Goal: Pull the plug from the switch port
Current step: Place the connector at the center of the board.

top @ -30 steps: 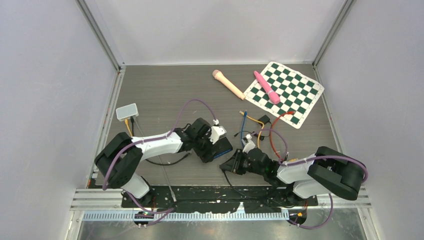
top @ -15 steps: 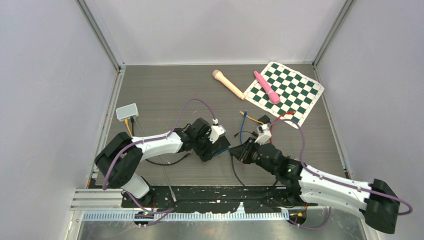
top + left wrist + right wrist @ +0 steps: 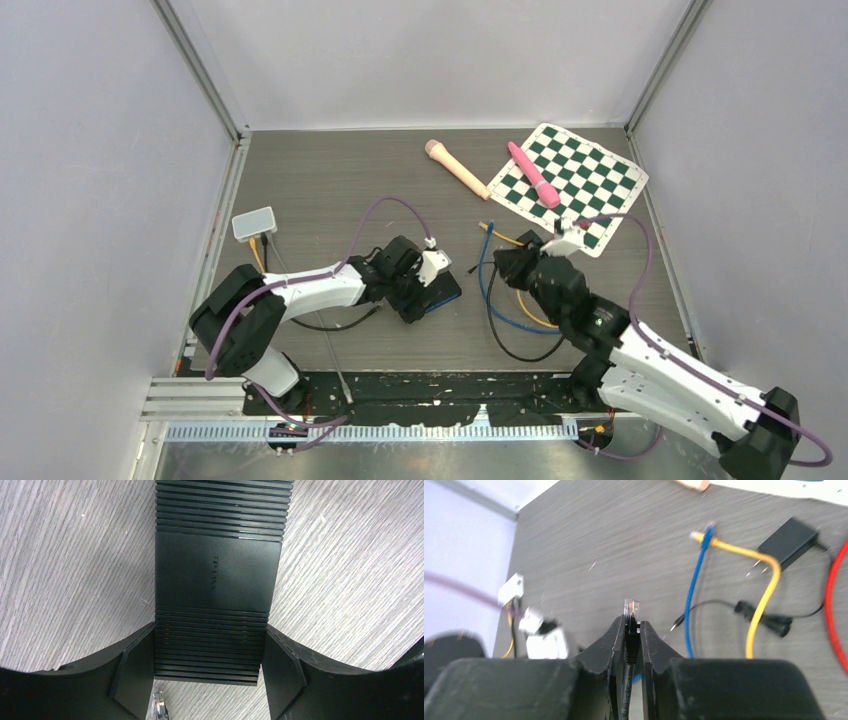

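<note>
Black ribbed plastic fills the left wrist view: the switch (image 3: 217,580), TP-LINK lettering on its smooth middle panel, flat on the grey wood-grain table (image 3: 65,555).

Well left of the switch, near the table's edge, I see a small white box (image 3: 254,223) with a yellow lead attached.

Left gripper (image 3: 210,662): one finger against each long flank of the switch, both in contact, so it is clamped on the housing. A clear connector (image 3: 158,705) lies loose on the table just beside the switch's near end, by the left finger.

Right of the switch, the right gripper (image 3: 631,625) is held above the table with its jaws pinched tight on the plug (image 3: 631,606). The clear tip pokes out past the fingertips, and the black cable (image 3: 630,680) runs back between them. The plug is out of the port and apart from the switch. From the top view I make out a black loop lying on the table between the switch and the right arm.

Further right of the switch lies the loose wiring: a blue cable (image 3: 694,605), a yellow cable (image 3: 764,595), a black power adapter (image 3: 788,542) and a red cable (image 3: 831,595).

Almost straight behind the switch, toward the back, a beige handle-shaped object (image 3: 456,167) lies beside a checkered mat (image 3: 590,195) — a pink tool (image 3: 533,173) rests on the mat.
</note>
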Controlling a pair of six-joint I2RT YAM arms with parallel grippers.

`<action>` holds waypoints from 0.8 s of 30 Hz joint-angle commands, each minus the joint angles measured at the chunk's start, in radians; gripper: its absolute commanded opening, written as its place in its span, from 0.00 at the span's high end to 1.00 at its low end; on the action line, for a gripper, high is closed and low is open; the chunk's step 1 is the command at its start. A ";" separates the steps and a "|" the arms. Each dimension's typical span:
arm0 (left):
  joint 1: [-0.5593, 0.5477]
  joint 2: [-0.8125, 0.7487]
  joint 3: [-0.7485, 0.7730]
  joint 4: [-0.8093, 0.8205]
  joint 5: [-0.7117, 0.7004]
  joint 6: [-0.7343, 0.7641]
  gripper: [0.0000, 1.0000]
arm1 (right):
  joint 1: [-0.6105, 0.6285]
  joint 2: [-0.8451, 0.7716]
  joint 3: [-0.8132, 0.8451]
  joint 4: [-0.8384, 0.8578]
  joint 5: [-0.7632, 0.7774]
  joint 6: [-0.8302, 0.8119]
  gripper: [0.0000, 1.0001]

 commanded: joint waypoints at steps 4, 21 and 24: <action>0.004 -0.010 0.029 0.006 0.002 0.019 0.50 | -0.305 0.311 0.126 0.167 -0.236 -0.090 0.95; 0.003 0.038 0.188 -0.212 0.133 0.106 0.51 | -0.557 0.700 0.305 0.204 -0.447 -0.154 0.48; -0.001 0.050 0.218 -0.253 0.163 0.110 0.52 | -0.561 0.655 0.303 0.160 -0.529 -0.181 0.46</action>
